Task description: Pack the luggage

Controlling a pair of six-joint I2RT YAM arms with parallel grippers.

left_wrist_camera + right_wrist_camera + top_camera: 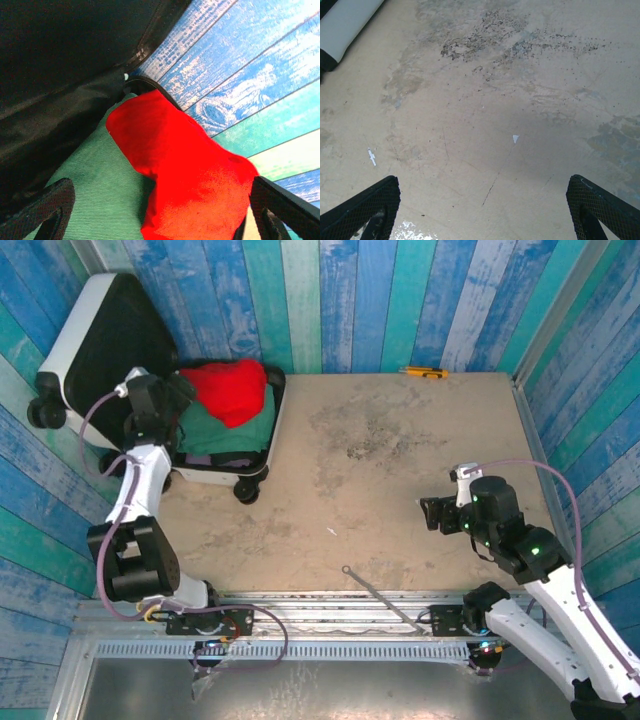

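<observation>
As it lies open, the white luggage (72,340) shows black lining (125,330).

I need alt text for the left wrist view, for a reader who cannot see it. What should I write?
A red cloth lies on a green folded garment inside the luggage, whose black lining rises at the left. The left tool is open over them, and a blue plank wall stands at the right.

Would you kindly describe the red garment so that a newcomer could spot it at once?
Find the open white suitcase at the far left corner of the table, its lid raised towards the blue plank wall. In its lower half, the red garment lies on top of a folded green garment. It is the only bright red thing there, and it is loosely bunched rather than flat.
</observation>
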